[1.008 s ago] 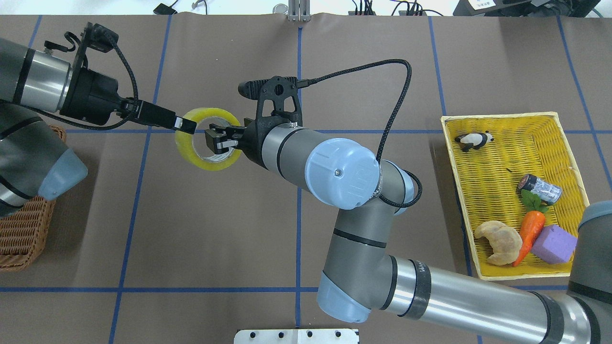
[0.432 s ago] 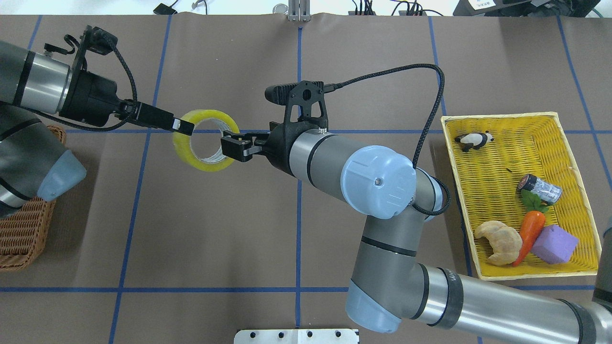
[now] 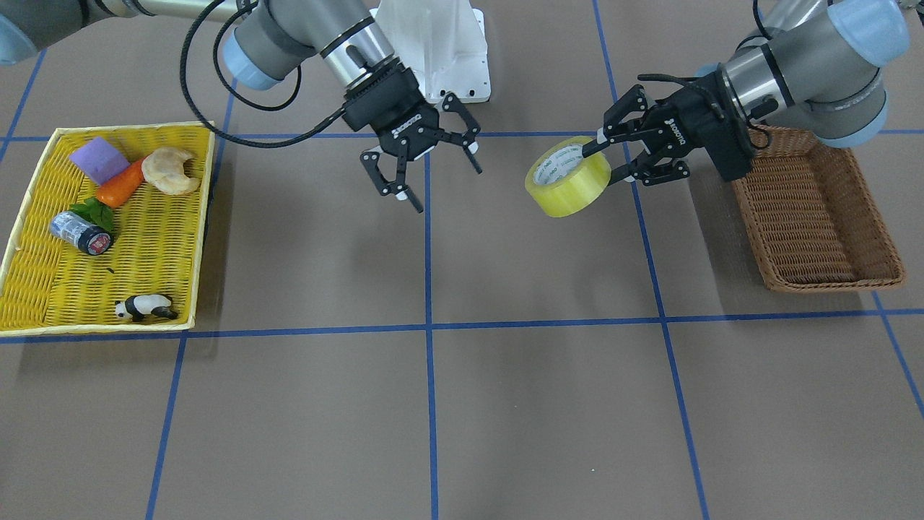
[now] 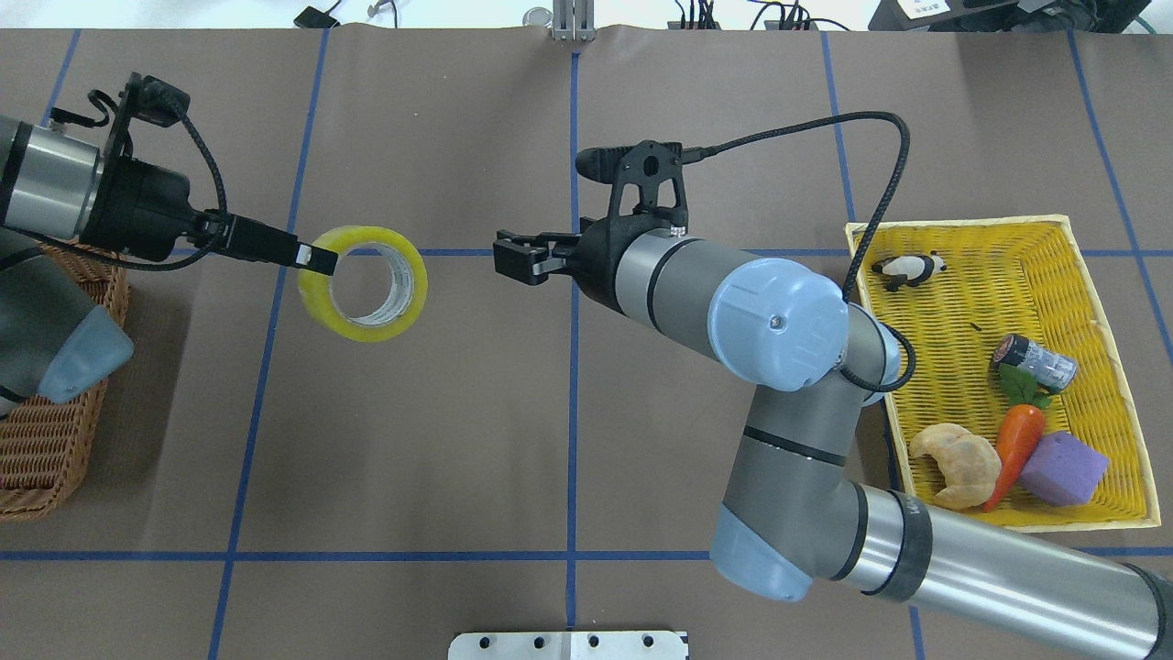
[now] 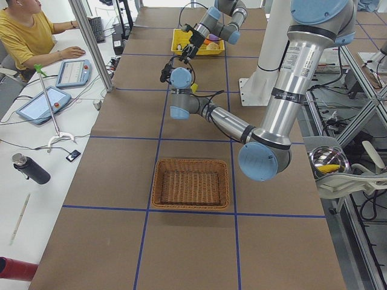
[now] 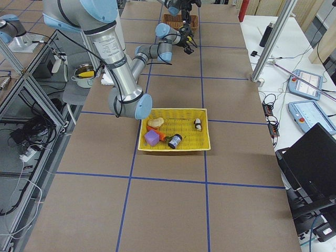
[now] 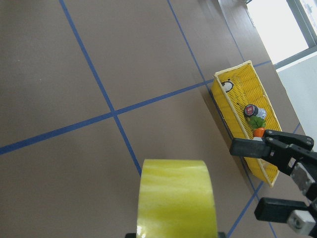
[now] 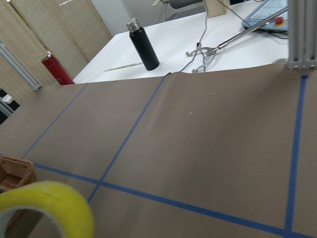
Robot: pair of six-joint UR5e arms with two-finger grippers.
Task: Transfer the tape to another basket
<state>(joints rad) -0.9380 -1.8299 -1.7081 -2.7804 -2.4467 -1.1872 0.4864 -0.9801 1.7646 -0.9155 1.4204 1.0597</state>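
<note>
The tape (image 4: 363, 283), a wide yellowish roll with a white printed core, hangs in the air over the table's left half. My left gripper (image 4: 316, 258) is shut on its wall at the roll's left side; in the front-facing view the gripper (image 3: 605, 160) holds the tape (image 3: 568, 175) just short of the brown wicker basket (image 3: 816, 217). The basket (image 4: 50, 440) is partly under my left arm. My right gripper (image 4: 513, 258) is open and empty, well right of the roll, its fingers spread in the front-facing view (image 3: 447, 186). The left wrist view shows the tape (image 7: 177, 198) edge-on.
A yellow woven tray (image 4: 1090, 238) at the right holds a panda figure (image 4: 907, 269), a small can (image 4: 1034, 361), a carrot (image 4: 1015, 449), a croissant (image 4: 958, 461) and a purple block (image 4: 1063, 469). My right arm's elbow (image 4: 779, 325) spans the table's middle right.
My right gripper has let go of the tape and drawn back to the right. My left gripper has carried the tape to the left, toward the brown basket.
</note>
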